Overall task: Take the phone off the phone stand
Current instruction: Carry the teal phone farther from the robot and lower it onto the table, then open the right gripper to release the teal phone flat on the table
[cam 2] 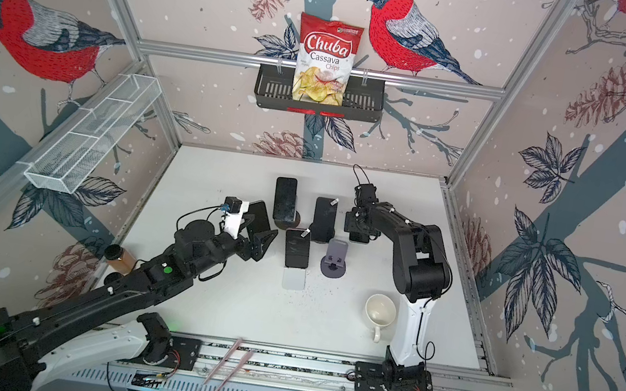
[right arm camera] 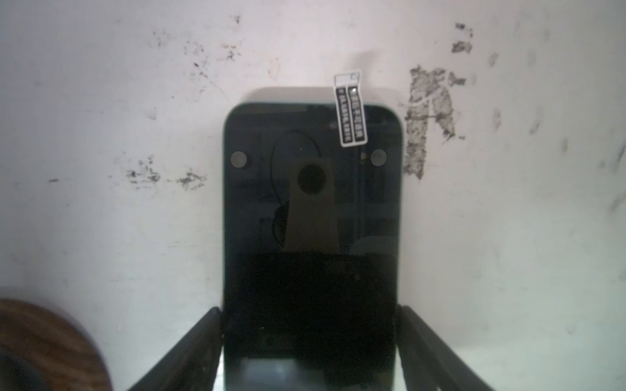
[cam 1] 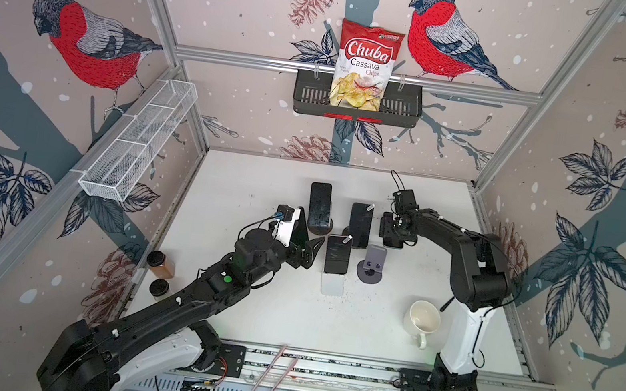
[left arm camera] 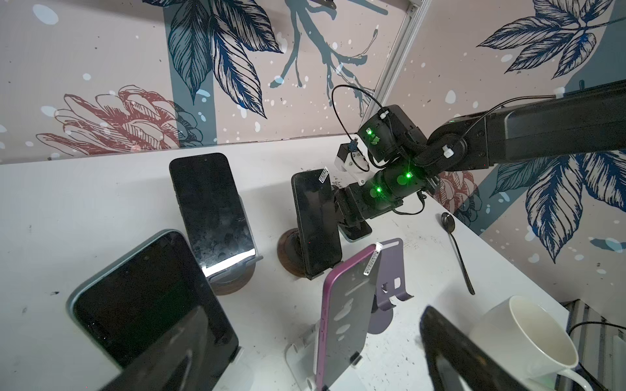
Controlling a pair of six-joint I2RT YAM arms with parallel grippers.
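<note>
A black phone (right arm camera: 311, 210) with a white tag lies flat on the white table (right arm camera: 101, 135). My right gripper (right arm camera: 310, 308) straddles its lower end. The fingers (right arm camera: 200, 342) run along both long sides with thin slivers of table between, so it stands open. In both top views this gripper (cam 1: 392, 233) (cam 2: 357, 228) points down beside an empty purple phone stand (cam 1: 372, 266) (cam 2: 335, 259). My left gripper (cam 1: 306, 251) (left arm camera: 305, 372) is open wide. It faces a pink-edged phone (left arm camera: 342, 321) on a white stand (left arm camera: 298, 352) without touching it.
Other dark phones lean on stands: one on a wooden disc (cam 1: 320, 206), one behind (cam 1: 360, 224), a teal one (left arm camera: 145, 298) by the left arm. A white mug (cam 1: 422, 318) and a spoon (left arm camera: 457, 250) sit right; brown bottles (cam 1: 160, 264) stand at the left wall.
</note>
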